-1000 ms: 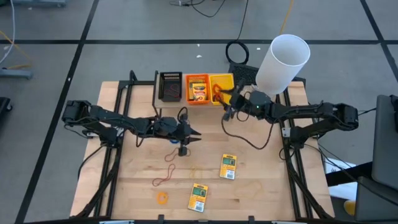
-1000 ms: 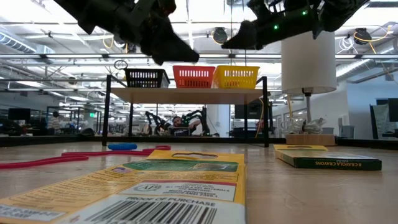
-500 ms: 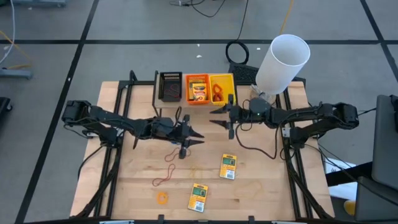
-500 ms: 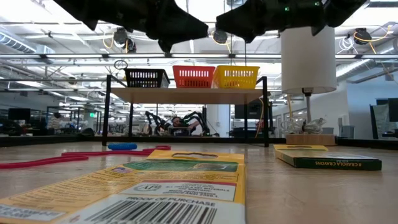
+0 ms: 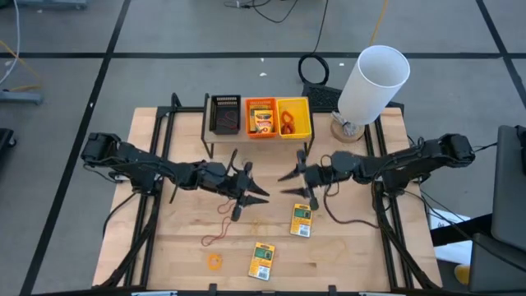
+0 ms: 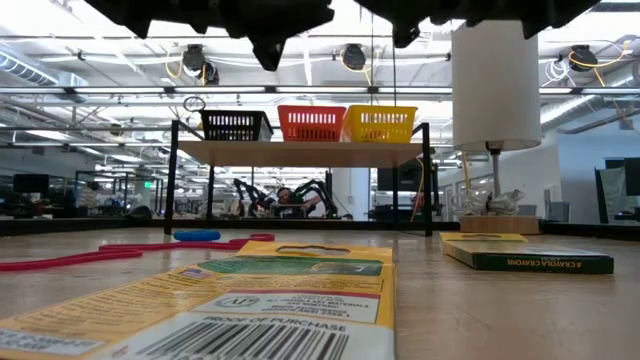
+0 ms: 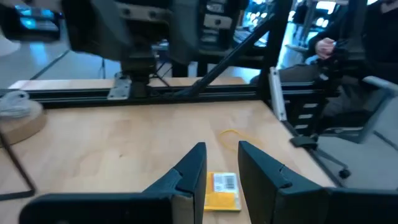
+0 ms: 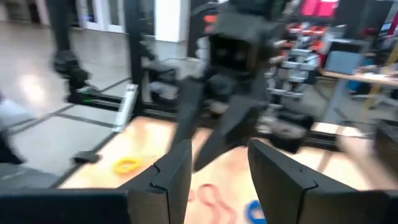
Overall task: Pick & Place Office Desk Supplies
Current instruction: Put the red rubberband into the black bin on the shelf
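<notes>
Two yellow packs lie flat on the table: one (image 5: pixel 302 219) right of centre and one (image 5: pixel 262 261) by the near edge. Rubber bands lie at the near left: a red loop (image 5: pixel 215 238), an orange one (image 5: pixel 214 261) and a brownish one (image 5: pixel 225 205). My left gripper (image 5: pixel 261 187) hangs open above mid-table, pointing right. In the left wrist view its fingers (image 7: pixel 194 167) have nothing between them, and a pack (image 7: pixel 222 190) shows beyond. My right gripper (image 5: pixel 282 185) faces it, pointing left, open and without a load (image 8: pixel 217 165).
A raised shelf at the far edge carries a black bin (image 5: pixel 225 115), an orange bin (image 5: pixel 261 105) with a pack inside, and a yellow bin (image 5: pixel 293 105) with rubber bands. A big white cylinder (image 5: pixel 374 82) stands at the far right. A faint yellow loop (image 5: pixel 333 249) lies near right.
My right gripper has swung away from the yellow bin toward the near edge and mid-table, turning until it points left at my left gripper. My left gripper has shifted a little toward the near edge and tipped up toward level. Nothing on the table has moved.
</notes>
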You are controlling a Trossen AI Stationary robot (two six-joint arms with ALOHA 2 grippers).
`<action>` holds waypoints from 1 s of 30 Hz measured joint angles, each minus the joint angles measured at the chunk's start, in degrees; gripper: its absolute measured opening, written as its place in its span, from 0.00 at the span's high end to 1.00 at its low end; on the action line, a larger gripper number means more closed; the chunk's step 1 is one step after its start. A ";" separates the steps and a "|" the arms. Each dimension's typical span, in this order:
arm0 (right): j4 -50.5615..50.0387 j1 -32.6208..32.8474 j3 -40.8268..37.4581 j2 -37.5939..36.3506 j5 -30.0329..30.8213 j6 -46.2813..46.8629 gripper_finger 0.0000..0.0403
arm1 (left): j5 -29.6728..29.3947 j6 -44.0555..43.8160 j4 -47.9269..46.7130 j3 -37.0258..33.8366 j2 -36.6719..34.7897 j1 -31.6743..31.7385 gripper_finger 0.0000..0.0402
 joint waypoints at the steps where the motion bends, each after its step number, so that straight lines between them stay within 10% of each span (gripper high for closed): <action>1: 0.11 0.96 -0.45 0.00 -0.02 0.94 0.64 | 0.04 -0.18 0.32 0.00 0.00 -0.35 0.80; 18: 1.93 13.77 -2.22 4.85 6.35 8.35 0.65 | -0.73 1.36 1.20 0.00 0.00 -6.84 0.80; 30: 14.57 19.51 -2.24 18.42 15.24 12.65 0.65 | -15.45 5.34 -12.64 0.00 0.00 -16.62 0.80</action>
